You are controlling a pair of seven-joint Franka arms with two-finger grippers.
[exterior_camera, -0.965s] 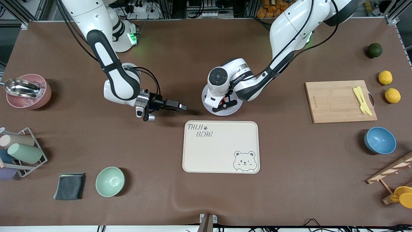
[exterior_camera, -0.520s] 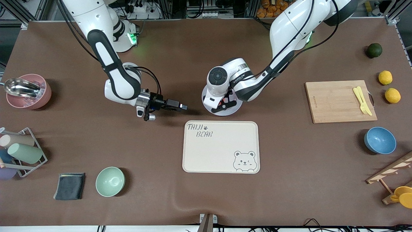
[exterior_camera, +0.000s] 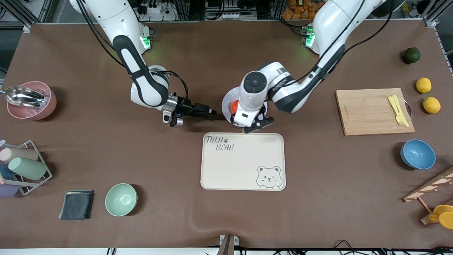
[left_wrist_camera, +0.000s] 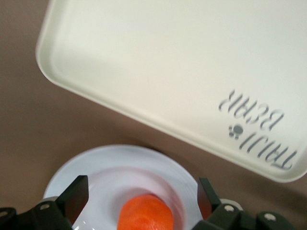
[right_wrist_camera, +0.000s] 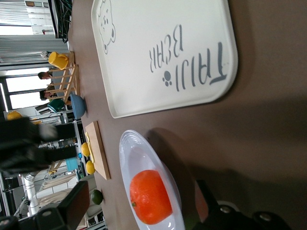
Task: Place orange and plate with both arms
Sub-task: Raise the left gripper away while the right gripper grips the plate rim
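— Where's the orange (exterior_camera: pixel 234 105)?

— In the plate (exterior_camera: pixel 227 100), just above centre of the front frame, at the top edge of the cream tray (exterior_camera: pixel 242 177).

— And the left gripper (exterior_camera: pixel 258 124)?

— Over the plate's lower rim and the tray's top edge, jaws apart, holding nothing.

— The right gripper (exterior_camera: pixel 211 112)?

— Low over the brown table (exterior_camera: pixel 177 212), beside the plate's rim toward the right arm's end. Jaws wide, empty.
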